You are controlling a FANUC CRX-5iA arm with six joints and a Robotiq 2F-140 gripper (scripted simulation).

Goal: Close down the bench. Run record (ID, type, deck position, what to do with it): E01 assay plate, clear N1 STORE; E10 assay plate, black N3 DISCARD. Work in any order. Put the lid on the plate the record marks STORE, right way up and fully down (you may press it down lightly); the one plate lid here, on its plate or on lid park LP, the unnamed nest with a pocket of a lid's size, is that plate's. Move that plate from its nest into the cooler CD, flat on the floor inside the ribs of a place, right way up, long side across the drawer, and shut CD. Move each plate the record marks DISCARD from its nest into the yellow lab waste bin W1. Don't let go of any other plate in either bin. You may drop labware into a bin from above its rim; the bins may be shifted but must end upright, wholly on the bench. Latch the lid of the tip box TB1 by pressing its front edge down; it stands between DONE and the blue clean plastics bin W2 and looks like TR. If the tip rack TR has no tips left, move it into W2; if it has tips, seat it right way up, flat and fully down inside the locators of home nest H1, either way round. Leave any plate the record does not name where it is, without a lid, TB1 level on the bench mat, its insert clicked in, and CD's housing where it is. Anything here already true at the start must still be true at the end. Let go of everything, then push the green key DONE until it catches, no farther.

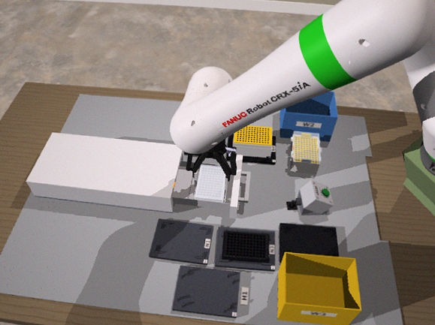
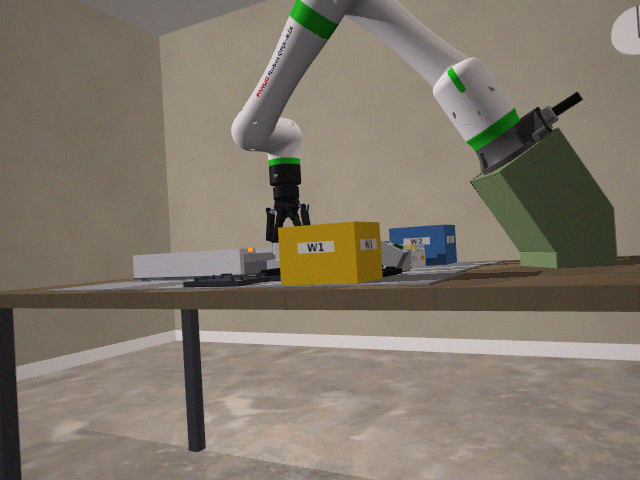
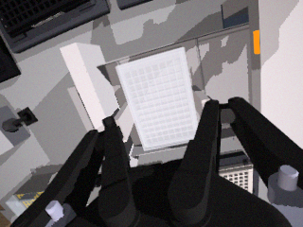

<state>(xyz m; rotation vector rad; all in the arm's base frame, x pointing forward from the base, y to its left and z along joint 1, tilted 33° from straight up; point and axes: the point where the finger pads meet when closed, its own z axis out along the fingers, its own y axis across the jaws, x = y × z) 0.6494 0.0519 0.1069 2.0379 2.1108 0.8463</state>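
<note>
Above the open drawer of the white cooler [image 1: 100, 168], the arm's black gripper [image 1: 212, 166] has its jaws clenched on the lidded clear assay plate [image 1: 211, 182], gripping it by its far end as the plate sits within the drawer, long side running across it. On the gray bench mat [image 1: 66, 257], nest N1 [image 1: 180, 240] holds no plate, while the black assay plate [image 1: 245, 246] remains in its nest beside it. The yellow bin W1 [image 1: 317, 304] stands near the front edge, the blue bin W2 [image 1: 308, 123] at the back, and the green key [image 1: 325, 192] is between them.
</note>
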